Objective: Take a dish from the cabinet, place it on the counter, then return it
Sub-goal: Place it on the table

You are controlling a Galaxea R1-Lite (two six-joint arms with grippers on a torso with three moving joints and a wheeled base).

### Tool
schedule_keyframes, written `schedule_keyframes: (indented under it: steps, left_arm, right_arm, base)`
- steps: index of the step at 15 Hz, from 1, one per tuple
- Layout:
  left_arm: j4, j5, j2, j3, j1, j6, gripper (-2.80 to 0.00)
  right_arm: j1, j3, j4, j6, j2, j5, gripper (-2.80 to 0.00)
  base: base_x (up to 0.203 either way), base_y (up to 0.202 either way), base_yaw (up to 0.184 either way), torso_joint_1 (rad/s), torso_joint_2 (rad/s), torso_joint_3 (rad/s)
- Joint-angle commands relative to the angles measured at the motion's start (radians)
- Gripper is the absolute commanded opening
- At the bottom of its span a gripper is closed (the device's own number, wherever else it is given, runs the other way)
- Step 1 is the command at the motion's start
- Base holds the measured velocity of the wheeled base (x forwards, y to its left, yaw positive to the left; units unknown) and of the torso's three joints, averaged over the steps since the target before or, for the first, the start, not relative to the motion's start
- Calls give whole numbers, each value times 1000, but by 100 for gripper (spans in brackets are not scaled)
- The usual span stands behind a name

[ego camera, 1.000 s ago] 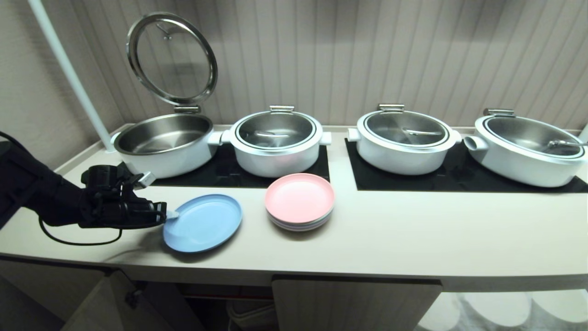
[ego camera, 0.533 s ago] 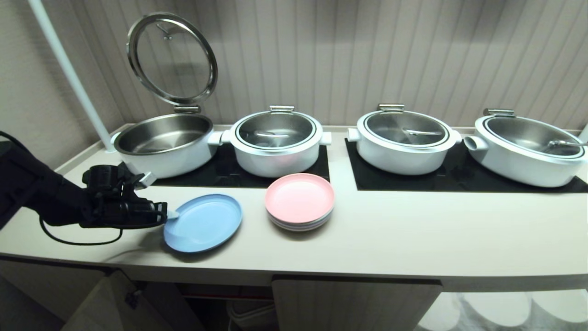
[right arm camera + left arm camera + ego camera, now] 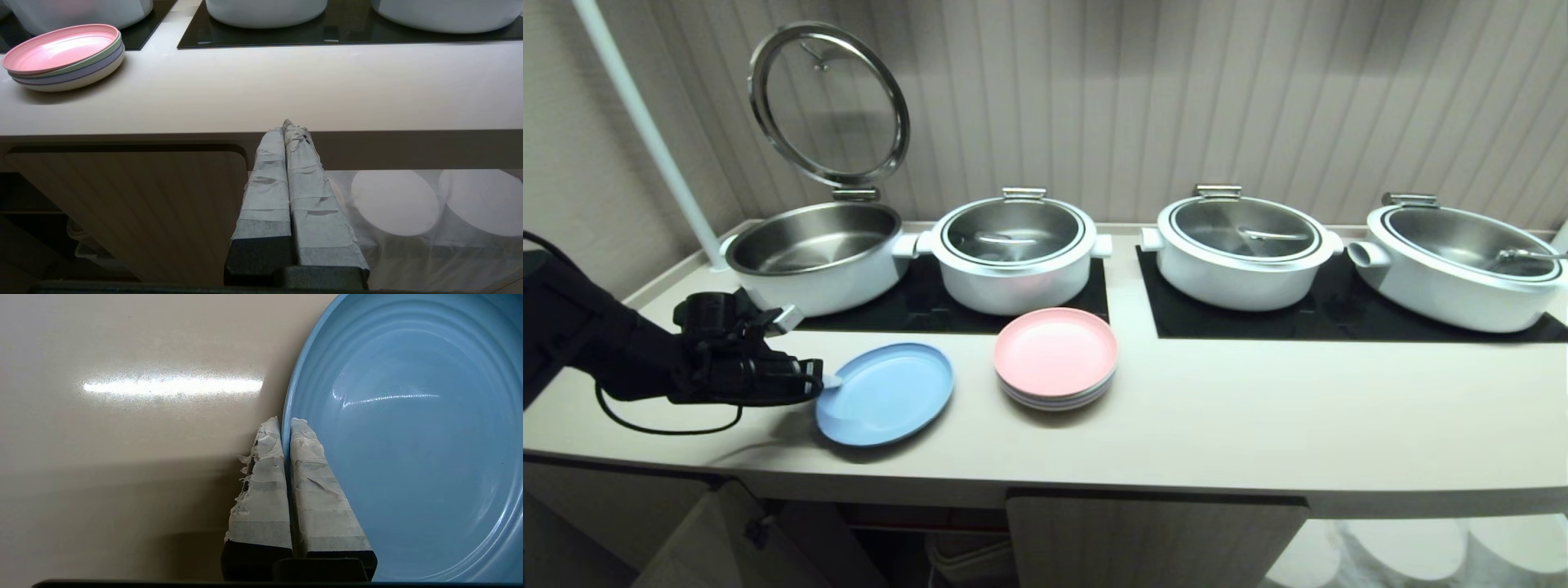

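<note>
In the head view you see the left gripper (image 3: 827, 380) at the left edge of the dish (image 3: 885, 394), which lies on the counter (image 3: 1217, 416) in front of the open steel pot (image 3: 814, 255). The plate looks a little raised on the gripper's side, so I judge it is held by the rim and is either just set down or just being picked up; you cannot tell which from here. The pink-topped stack (image 3: 1055, 357) stands beside it, apart, and the cabinet (image 3: 1156, 541) is below the counter edge, with a door open at the left.

In the left wrist view the two taped fingers (image 3: 261, 486) are pressed together with the thin blue rim between them. One finger is outside the plate and one inside, because such a shallow plate can only be pinched at the edge.

In the right wrist view the right gripper (image 3: 286, 126) hangs in front of the cabinet, below the counter edge, fingers together and empty. It is parked, so it keeps out of the way.
</note>
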Motion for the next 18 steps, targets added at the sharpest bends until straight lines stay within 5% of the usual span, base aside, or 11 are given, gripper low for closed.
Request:
schedule_keyframes:
  steps: [1,18]
  left_arm:
    - [0,20,-4,2,-12,1,-280]
    - [-80,22,1,5,-41,-28,-280]
  right_arm:
    - [2,-1,0,1,0,0,-280]
    - [1,-1,0,1,0,0,-280]
  base:
    - [0,0,0,0,0,0]
    - [0,0,0,0,0,0]
